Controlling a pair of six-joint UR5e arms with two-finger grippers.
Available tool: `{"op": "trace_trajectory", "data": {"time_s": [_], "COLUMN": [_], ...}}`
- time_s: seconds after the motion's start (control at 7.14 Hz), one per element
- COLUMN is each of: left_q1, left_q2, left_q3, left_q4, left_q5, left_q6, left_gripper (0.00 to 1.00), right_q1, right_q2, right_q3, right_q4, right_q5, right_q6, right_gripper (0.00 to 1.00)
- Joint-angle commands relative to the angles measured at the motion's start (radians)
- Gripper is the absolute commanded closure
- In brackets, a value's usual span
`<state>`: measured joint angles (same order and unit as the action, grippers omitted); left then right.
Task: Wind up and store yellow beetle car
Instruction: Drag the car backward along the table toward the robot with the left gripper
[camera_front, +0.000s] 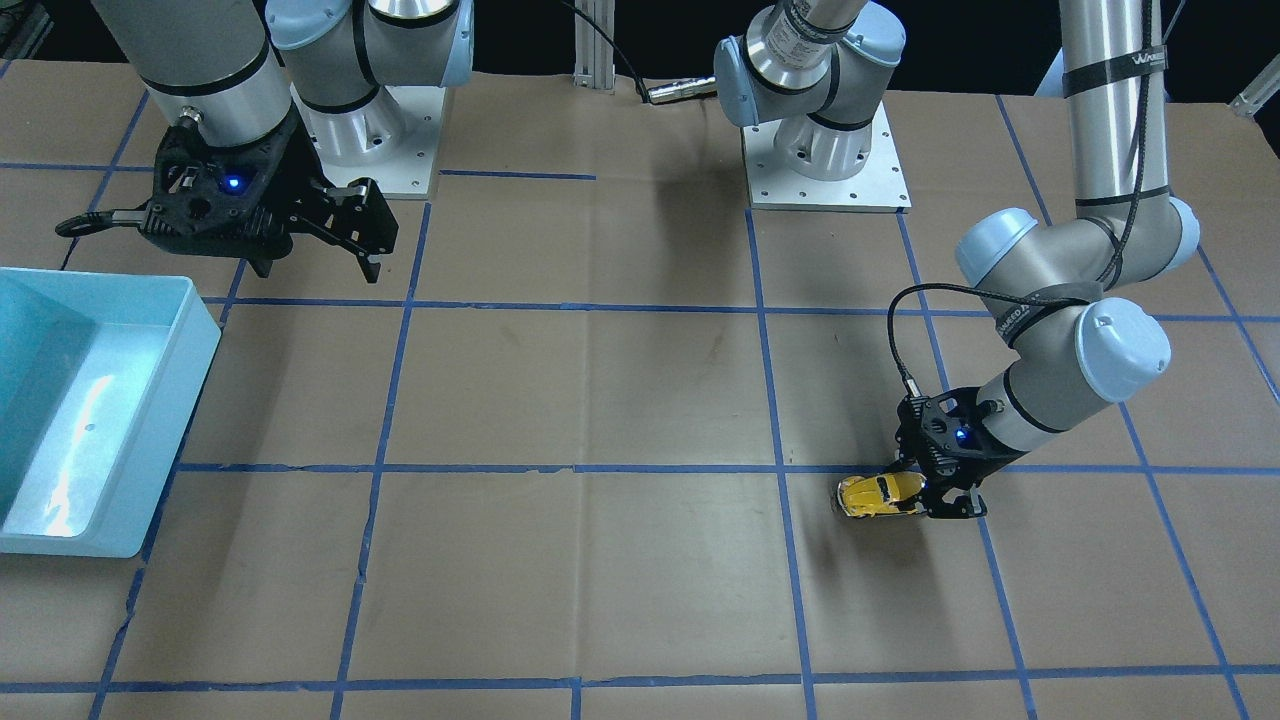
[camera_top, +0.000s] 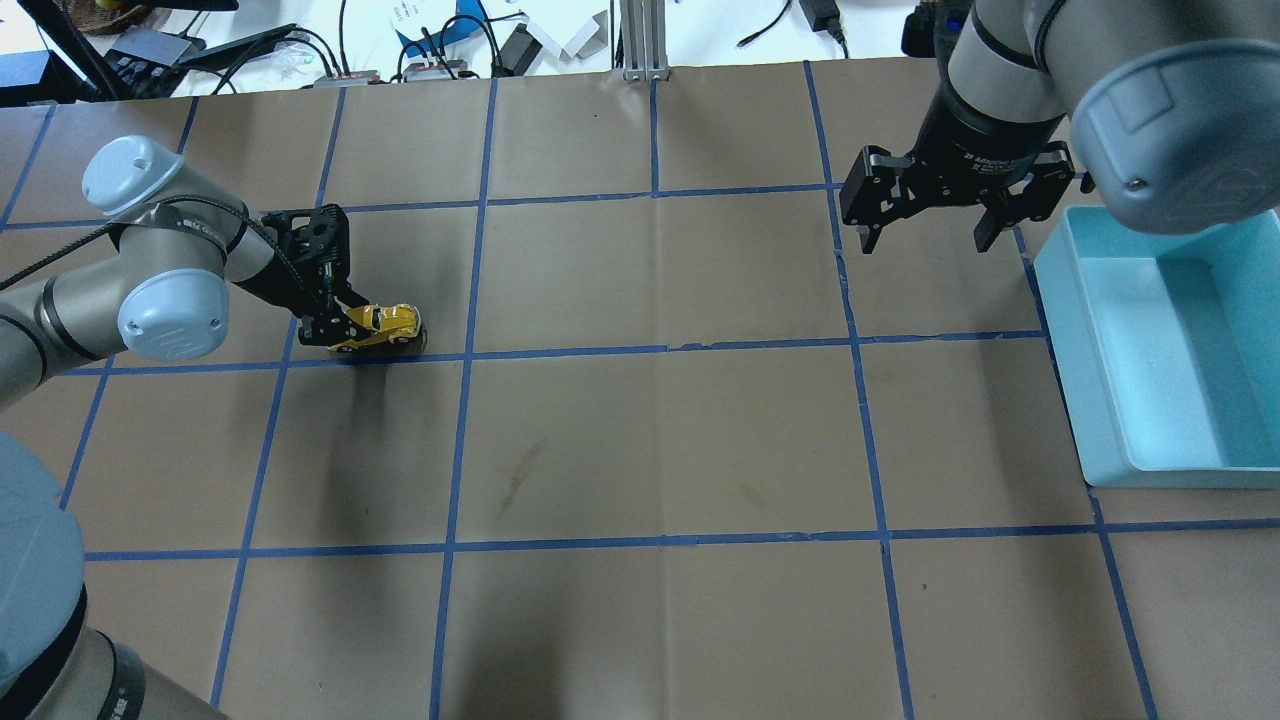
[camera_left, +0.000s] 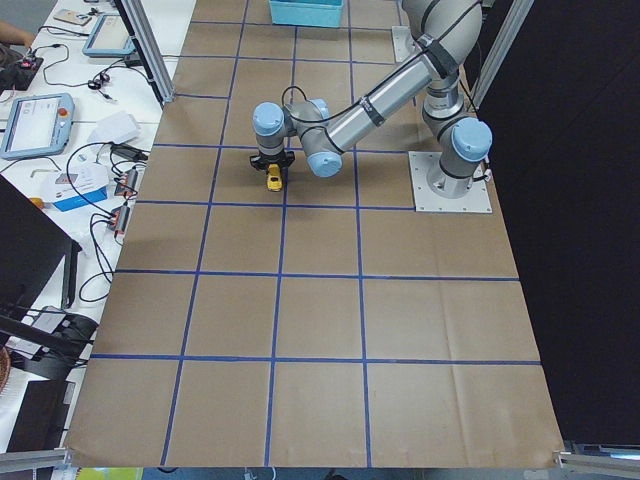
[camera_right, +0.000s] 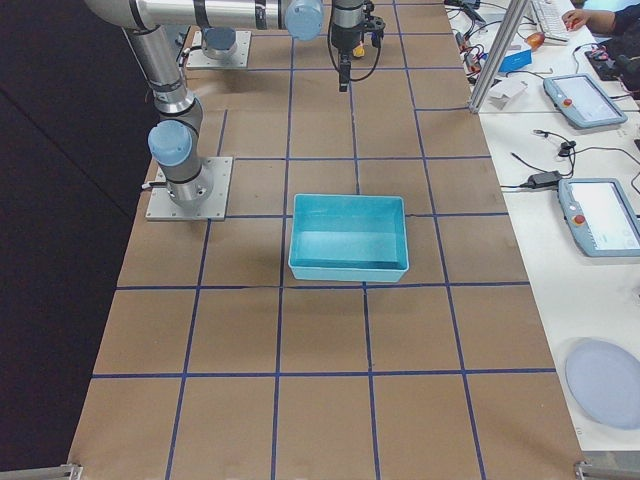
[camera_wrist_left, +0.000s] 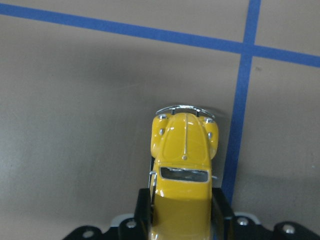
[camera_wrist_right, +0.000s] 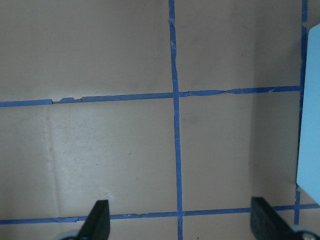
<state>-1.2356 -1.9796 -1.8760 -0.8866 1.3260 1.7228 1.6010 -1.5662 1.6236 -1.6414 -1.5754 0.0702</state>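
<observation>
The yellow beetle car (camera_top: 380, 326) rests low on the brown paper table, beside a blue tape line. My left gripper (camera_top: 338, 322) is shut on its rear half; the car's front points away from the wrist. In the front view the car (camera_front: 880, 494) sticks out of the gripper (camera_front: 938, 494) toward the table's middle. In the left wrist view the car (camera_wrist_left: 183, 165) sits between the black fingers (camera_wrist_left: 143, 205), hood forward. It is small in the exterior left view (camera_left: 274, 180). My right gripper (camera_top: 929, 232) is open and empty, raised near the teal bin (camera_top: 1150, 440).
The teal bin (camera_front: 150, 440) is an open tray at the table's right end from my side; it also shows in the exterior right view (camera_right: 348, 268) and its edge in the right wrist view (camera_wrist_right: 310, 110). Blue tape lines grid the paper. Cables and devices lie beyond the far edge.
</observation>
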Motion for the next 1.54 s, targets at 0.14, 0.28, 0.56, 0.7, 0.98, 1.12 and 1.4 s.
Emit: {"op": "trace_trajectory", "data": {"time_s": [0.14, 0.28, 0.56, 0.7, 0.98, 1.12, 1.4], "left_q1": [0.015, 0.016, 0.037, 0.053, 0.061, 0.071, 0.096], "left_q2": [-0.002, -0.002, -0.002, -0.002, -0.007, -0.008, -0.007], "left_q3": [0.000, 0.001, 0.000, 0.001, 0.001, 0.001, 0.001], "left_q4": [0.000, 0.000, -0.002, -0.014, -0.015, -0.015, -0.032], "left_q5": [-0.018, -0.016, -0.019, -0.034, -0.039, -0.039, -0.039], "left_q6": [0.021, 0.033, 0.038, 0.040, 0.083, 0.089, 0.136], "left_gripper": [0.75, 0.75, 0.75, 0.75, 0.75, 0.75, 0.75], "right_q1": [0.002, 0.002, 0.002, 0.002, 0.002, 0.002, 0.000], "right_q2": [0.000, 0.000, 0.000, 0.000, 0.000, 0.000, 0.000], "right_q3": [0.001, -0.001, -0.001, -0.001, -0.001, -0.001, -0.001], "right_q4": [0.000, 0.000, 0.000, 0.000, 0.000, 0.000, 0.000], "right_q5": [0.000, 0.000, 0.000, 0.000, 0.000, 0.000, 0.000], "right_q6": [-0.001, 0.000, 0.000, 0.000, 0.000, 0.000, 0.000], "right_gripper": [0.00, 0.00, 0.00, 0.00, 0.00, 0.00, 0.00]}}
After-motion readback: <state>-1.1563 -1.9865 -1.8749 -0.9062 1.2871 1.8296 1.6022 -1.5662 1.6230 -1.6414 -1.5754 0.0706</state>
